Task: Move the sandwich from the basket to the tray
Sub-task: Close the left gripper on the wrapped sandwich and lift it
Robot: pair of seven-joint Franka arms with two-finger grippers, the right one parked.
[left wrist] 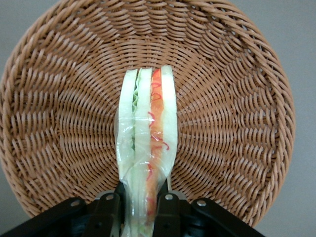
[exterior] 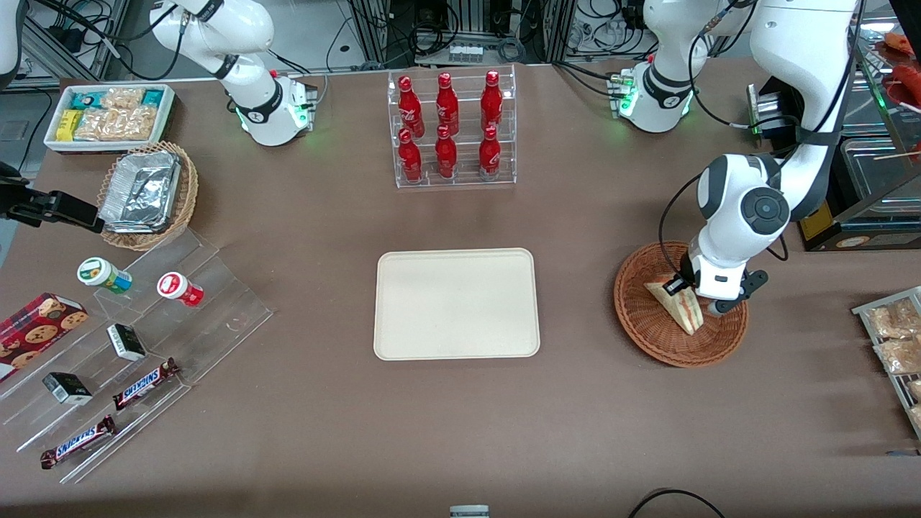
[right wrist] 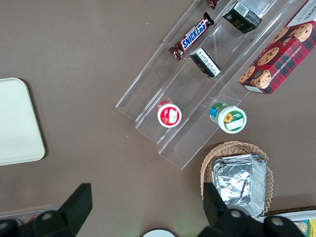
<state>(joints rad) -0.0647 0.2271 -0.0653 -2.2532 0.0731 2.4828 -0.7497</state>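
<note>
The sandwich (exterior: 675, 308) (left wrist: 147, 148) stands on its edge inside the basket (exterior: 647, 331) (left wrist: 232, 98), its red and green filling showing through the clear wrap. The gripper (exterior: 692, 296) (left wrist: 138, 207) is down in the basket, its jaws closed narrowly on one end of the sandwich. The tray (exterior: 456, 303) lies bare at mid-table, well apart from the basket, toward the parked arm's end. Farther that way a lighter wicker basket (exterior: 185, 194) holds foil trays (exterior: 141, 190), and a white box (exterior: 167, 108) holds snack packets (exterior: 115, 122).
</note>
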